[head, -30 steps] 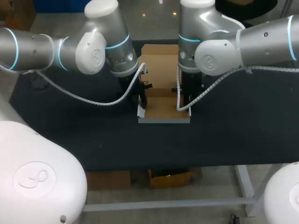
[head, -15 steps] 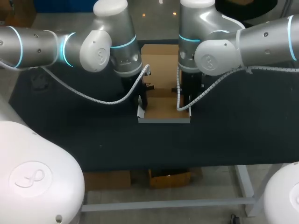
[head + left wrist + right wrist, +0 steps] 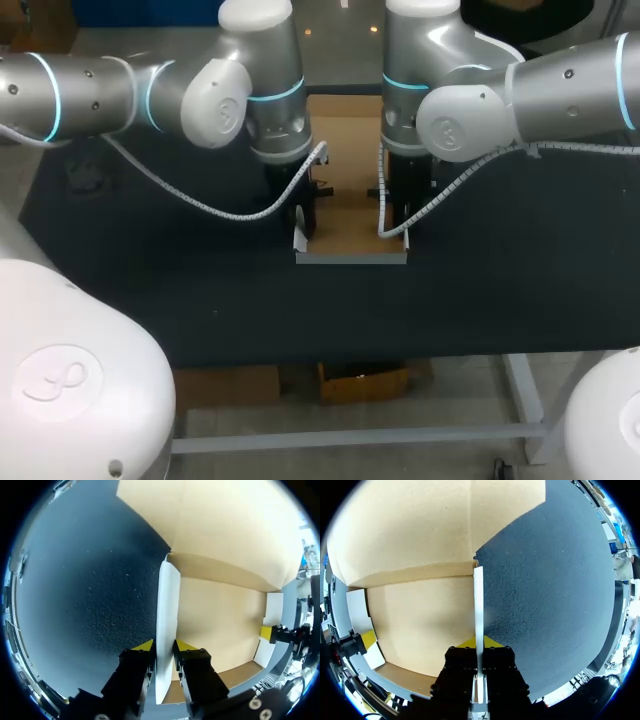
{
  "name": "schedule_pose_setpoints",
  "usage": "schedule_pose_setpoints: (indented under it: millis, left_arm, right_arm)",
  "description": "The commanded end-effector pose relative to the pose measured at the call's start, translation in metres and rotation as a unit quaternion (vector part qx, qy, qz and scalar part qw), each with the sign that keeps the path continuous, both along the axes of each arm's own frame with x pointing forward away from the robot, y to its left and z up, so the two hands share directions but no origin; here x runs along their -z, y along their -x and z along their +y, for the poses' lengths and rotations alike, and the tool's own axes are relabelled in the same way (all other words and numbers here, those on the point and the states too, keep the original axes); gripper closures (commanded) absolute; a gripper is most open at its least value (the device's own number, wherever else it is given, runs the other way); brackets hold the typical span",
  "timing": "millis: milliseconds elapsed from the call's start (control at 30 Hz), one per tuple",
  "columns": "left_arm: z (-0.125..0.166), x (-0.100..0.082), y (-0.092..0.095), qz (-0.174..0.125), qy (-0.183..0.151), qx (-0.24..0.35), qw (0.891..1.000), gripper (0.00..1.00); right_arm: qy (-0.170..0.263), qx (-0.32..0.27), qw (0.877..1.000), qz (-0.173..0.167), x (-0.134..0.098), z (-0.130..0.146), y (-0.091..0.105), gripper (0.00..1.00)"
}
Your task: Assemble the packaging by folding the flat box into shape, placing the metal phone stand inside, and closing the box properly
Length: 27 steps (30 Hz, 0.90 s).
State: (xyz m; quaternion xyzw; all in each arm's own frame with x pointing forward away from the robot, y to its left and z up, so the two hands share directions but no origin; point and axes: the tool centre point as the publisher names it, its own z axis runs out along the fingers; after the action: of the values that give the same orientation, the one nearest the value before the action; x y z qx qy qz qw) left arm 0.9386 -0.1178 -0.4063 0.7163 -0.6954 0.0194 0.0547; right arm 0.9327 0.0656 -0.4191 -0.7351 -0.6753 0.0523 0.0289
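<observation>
Your brown cardboard box (image 3: 352, 228), white on its outer faces, is sitting open on the black table (image 3: 200, 300), in the middle between your two arms. Its wide lid panel (image 3: 345, 135) is lying flat on the table on the far side. Its low white front wall (image 3: 350, 258) is facing the robot's base.

Your left gripper (image 3: 162, 647) is reaching down over the box's left side wall (image 3: 167, 605). That thin white panel is standing upright, and one yellow-tipped finger is beside each face. The fingers are still partly open around the wall near its front end.

Your right gripper (image 3: 478, 642) is gripping the right side wall (image 3: 478, 600). The fingers are drawn in close, and the upright white panel is running straight between them, clamped from both sides.

In each wrist view you are looking across the bare brown box floor (image 3: 220, 625) to the other gripper's yellow tip at the opposite wall. Both side walls are standing vertical, with the dark table surface just outside them.
</observation>
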Motion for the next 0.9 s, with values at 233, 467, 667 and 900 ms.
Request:
schedule_pose_setpoints:
  millis: [233,467,667,900]
  left_arm:
    - [-0.0003,-0.0022,-0.0020,0.002,-0.026,0.002,1.000,0.77]
    - [0.0014,-0.0016,-0.0038,0.009,-0.034,0.005,0.999,0.76]
    - [0.0039,-0.0032,-0.0050,0.013,-0.033,0.005,0.999,0.78]
    - [0.0055,-0.0040,-0.0060,0.015,-0.035,0.005,0.999,0.79]
  right_arm:
    - [0.000,0.000,1.000,0.001,0.0002,0.0003,-0.0002,1.00]
    - [0.000,0.000,1.000,0.001,0.0002,0.0003,-0.0002,1.00]
    - [0.000,0.000,1.000,0.001,0.0002,0.0003,-0.0002,1.00]
    - [0.000,0.000,1.000,0.001,0.0002,0.0003,-0.0002,1.00]
